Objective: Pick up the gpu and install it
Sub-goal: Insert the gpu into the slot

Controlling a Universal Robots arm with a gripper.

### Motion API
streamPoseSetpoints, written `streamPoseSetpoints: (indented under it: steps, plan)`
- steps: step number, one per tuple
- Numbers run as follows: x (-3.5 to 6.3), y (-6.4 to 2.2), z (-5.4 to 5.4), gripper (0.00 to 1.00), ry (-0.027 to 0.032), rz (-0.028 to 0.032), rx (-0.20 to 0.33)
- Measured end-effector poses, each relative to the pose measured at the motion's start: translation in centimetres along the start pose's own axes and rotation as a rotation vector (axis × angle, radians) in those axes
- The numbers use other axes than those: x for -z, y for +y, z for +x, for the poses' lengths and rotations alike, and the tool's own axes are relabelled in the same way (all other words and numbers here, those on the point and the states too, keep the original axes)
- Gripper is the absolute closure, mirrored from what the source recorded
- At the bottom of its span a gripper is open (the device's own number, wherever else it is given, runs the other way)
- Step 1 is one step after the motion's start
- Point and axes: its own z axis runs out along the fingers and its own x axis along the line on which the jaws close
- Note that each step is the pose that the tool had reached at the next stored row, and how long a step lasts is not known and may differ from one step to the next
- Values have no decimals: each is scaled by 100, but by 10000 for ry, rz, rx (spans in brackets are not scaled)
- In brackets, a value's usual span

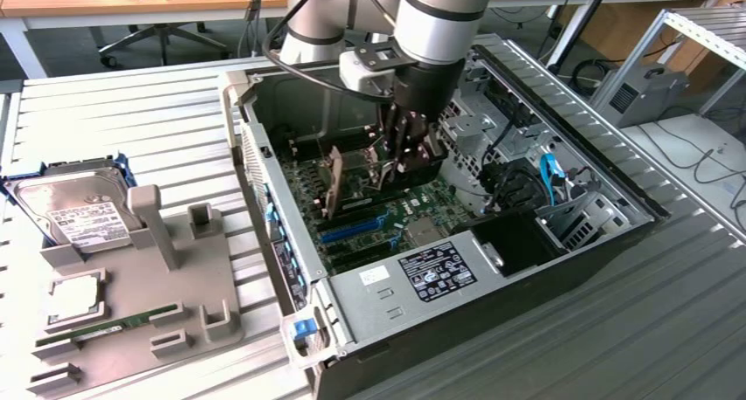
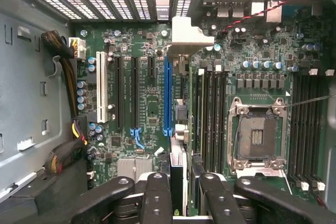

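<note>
My gripper (image 1: 406,166) reaches down into the open computer case (image 1: 606,168) and is shut on the gpu (image 1: 335,183), which it holds on edge over the green motherboard (image 1: 385,221). In the wrist view the gpu (image 2: 179,156) runs as a thin edge between my two black fingers (image 2: 157,195). Its silver end bracket (image 2: 188,35) sits close to the case's rear slot openings. The card lies along the long blue slot (image 2: 167,98), just to one side of it. I cannot tell whether its lower edge touches a slot.
Memory slots (image 2: 210,114) and an open CPU socket (image 2: 257,137) lie beside the card. A bundle of cables (image 2: 65,72) hangs by the case wall. Outside the case, a grey fixture (image 1: 152,269) holds a hard drive (image 1: 76,212) and a memory stick (image 1: 111,323).
</note>
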Motion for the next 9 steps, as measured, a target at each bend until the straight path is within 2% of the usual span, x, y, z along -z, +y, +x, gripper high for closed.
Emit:
streamPoseSetpoints:
  steps: [9]
  plan:
    - [-10, 3, 37, 74, -2, 0, 0]
